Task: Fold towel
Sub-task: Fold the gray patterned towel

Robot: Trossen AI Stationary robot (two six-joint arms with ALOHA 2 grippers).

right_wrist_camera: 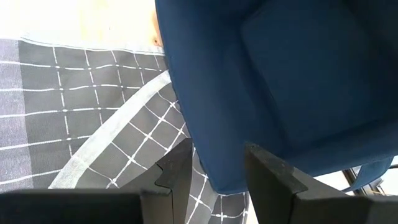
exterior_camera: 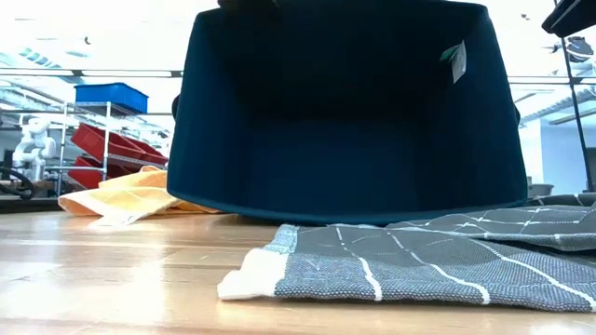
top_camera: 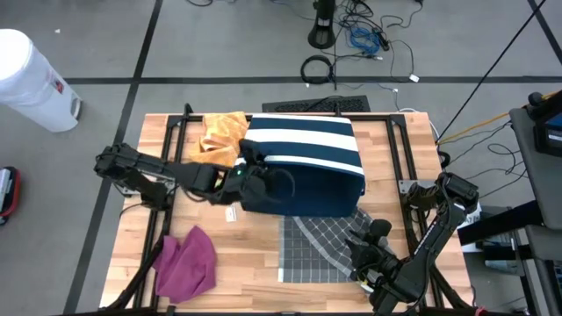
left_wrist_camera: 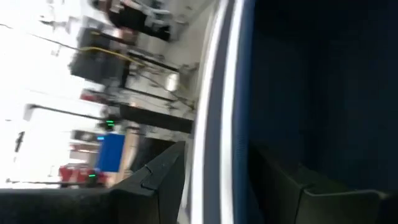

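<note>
Overhead and level views of a wooden-slat table [top_camera: 263,263] with two dark arms at work on a fabric bin.

Left end effector [top_camera: 248,175] — at the near left rim of the navy fabric storage bin with white stripes [top_camera: 307,154], which lies tipped on its side. In the left wrist view the two dark fingers [left_wrist_camera: 155,180] straddle the bin's white-edged wall, one on each side, jaws part open around that rim.

Right end effector [top_camera: 367,250] — near the table's front right, just ahead of the bin's lower right corner. In the right wrist view its fingers [right_wrist_camera: 177,171] stand apart above the cloth, with the bin's dark blue edge running between them; whether they pinch that edge cannot be told.

Task object — the grey towel with a white grid pattern and pale hem [top_camera: 320,246] lies flat on the table directly beside and beneath the right end effector, its far edge tucked under the bin; in the level view the bin's open mouth faces the camera with the towel [exterior_camera: 419,265] spread before it.

Other cloths — a crumpled orange-yellow cloth [top_camera: 221,133] beyond the left end effector, touching the bin's left side; a bunched magenta cloth [top_camera: 186,262] well apart, toward the front left.
</note>
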